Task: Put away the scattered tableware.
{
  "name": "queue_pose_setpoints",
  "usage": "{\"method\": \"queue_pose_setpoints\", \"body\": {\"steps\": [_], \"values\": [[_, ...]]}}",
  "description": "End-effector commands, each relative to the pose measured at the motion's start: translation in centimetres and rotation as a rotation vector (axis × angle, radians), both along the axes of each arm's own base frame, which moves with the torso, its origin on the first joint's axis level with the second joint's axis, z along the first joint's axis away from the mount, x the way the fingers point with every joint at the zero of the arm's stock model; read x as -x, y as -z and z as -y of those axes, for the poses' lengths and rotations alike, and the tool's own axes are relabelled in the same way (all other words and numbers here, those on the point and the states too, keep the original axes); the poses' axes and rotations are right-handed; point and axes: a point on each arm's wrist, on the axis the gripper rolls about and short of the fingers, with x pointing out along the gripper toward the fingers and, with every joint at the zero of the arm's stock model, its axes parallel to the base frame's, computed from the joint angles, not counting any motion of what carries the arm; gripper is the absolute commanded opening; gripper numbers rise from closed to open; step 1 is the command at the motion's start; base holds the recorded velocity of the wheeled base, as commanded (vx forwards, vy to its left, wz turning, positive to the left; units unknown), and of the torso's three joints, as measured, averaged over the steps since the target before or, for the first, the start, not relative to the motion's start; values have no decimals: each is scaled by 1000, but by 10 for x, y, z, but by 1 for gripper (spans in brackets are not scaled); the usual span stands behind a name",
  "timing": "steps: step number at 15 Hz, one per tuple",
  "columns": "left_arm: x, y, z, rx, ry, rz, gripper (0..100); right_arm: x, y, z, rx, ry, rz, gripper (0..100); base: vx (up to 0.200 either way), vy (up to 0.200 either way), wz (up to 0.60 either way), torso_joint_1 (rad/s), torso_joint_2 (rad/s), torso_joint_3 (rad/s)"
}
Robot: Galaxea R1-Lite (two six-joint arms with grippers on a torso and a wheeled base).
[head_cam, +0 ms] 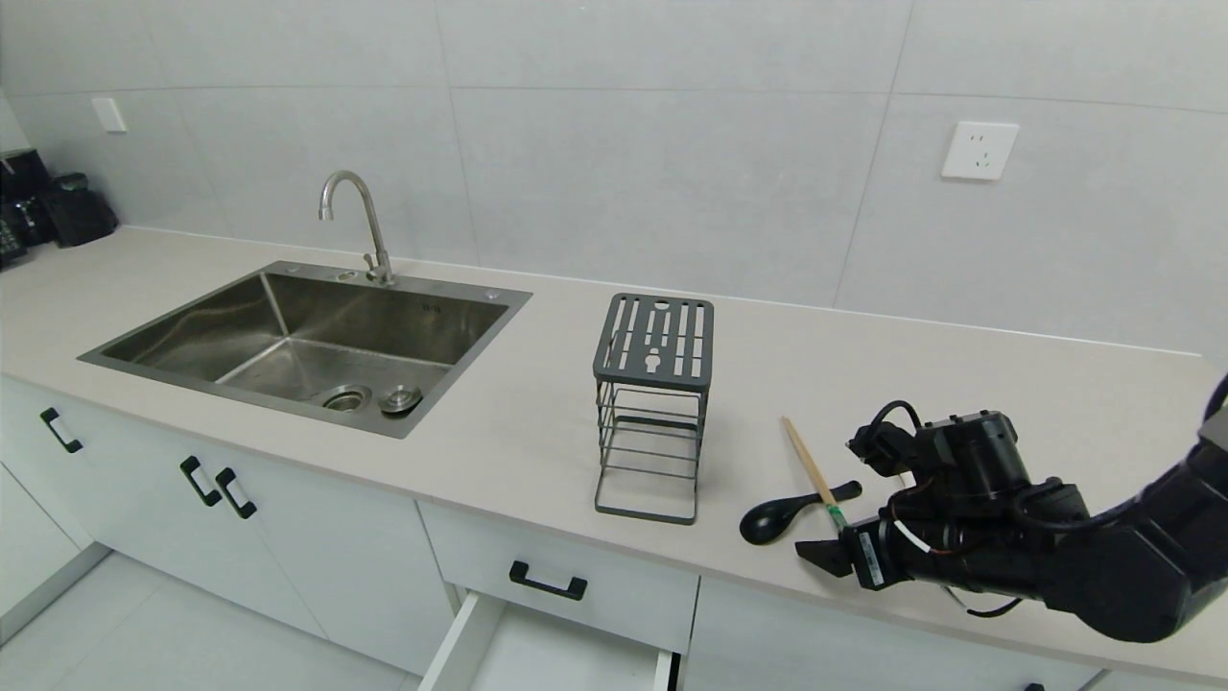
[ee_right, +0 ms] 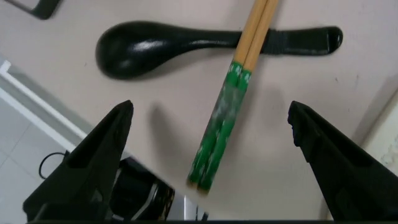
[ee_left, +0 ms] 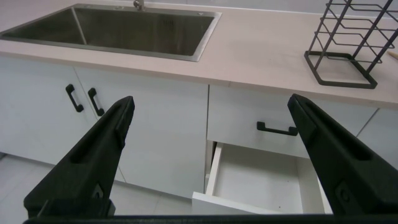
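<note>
The right end effector [ee_right: 210, 109], spread wide and empty, hovers over the chopsticks [ee_right: 239, 87] lying across the black spoon [ee_right: 155, 46] on the surface [head_cam: 863, 384] to the right of the rack [head_cam: 652, 336], so the pick-up seems in hand, calling next for a descent and squeeze on the pair

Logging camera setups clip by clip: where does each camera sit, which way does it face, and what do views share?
Head: on the head, facing forward-down at counter, sink, rack; right arm shows.
Left wrist: low, facing the open drawer; left gripper open.
Right wrist: looking down at spoon and chopsticks; right gripper open.
Shared: head and right wrist both show spoon, chopsticks.
</note>
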Motion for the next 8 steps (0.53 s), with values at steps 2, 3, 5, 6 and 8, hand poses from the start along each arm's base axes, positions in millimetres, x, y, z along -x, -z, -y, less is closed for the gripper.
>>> {"method": "queue_pose_setpoints", "body": {"steps": [2, 3, 5, 6, 8], "values": [[0, 0, 0, 0, 0, -2, 100, -11, 21, 0, 17, 0, -16, 100, 0, 0, 0, 0, 0, 0], [0, 0, 0, 0, 0, -2, 100, -12, 20, 0, 15, -2, -7, 100, 0, 0, 0, 0, 0, 0], [0, 0, 0, 0, 0, -2, 100, -12, 19, 0, 19, -8, 0, 100, 0, 0, 0, 0, 0, 0], [0, 0, 0, 0, 0, 0, 100, -13, 19, 0, 23, -15, 4, 100, 0, 0, 0, 0, 0, 0], [0, 0, 0, 0, 0, -2, 100, -12, 18, 0, 22, -17, 9, 0, 0, 0, 0, 0, 0, 0]]}}
